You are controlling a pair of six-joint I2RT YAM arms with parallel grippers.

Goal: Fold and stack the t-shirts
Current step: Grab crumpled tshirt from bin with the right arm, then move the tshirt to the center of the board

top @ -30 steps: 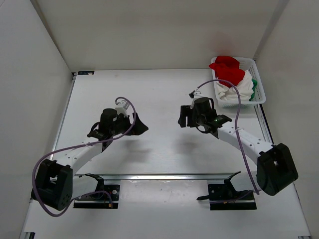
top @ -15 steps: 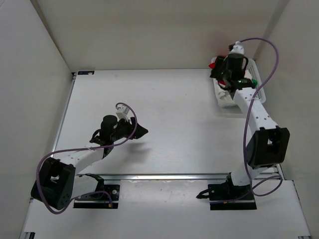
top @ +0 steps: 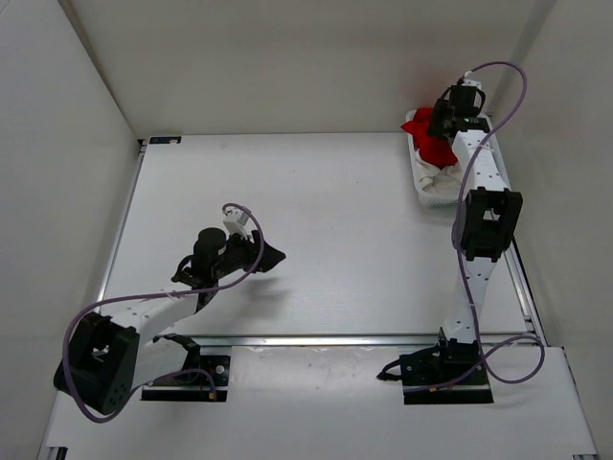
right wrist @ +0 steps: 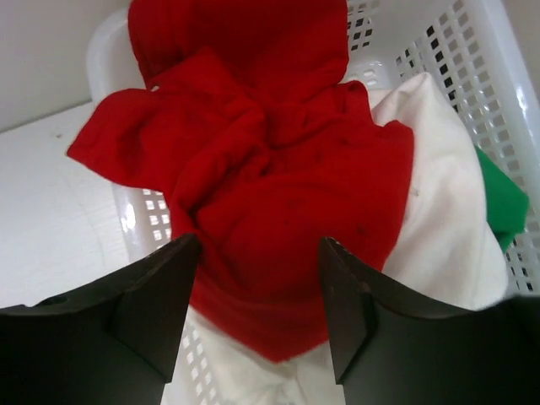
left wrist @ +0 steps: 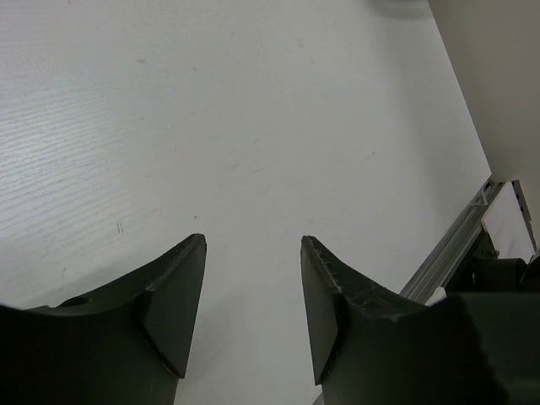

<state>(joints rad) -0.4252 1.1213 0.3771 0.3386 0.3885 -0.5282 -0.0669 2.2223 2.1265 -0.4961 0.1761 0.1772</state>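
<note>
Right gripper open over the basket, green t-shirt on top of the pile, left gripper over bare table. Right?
One error: the red t-shirt tops the pile, not the green t-shirt, which only peeks out beside the white t-shirt. The right wrist view shows it. The rest stands.

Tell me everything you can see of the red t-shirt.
The red t-shirt is bright red, plain soft cloth, crumpled into deep folds, not folded. It tops the pile in the white mesh basket at the far right corner of the table, resting on the white t-shirt, with one flap draped over the basket's rim. The right tool hangs open just above it; whether its fingers touch the cloth cannot be told.
</note>
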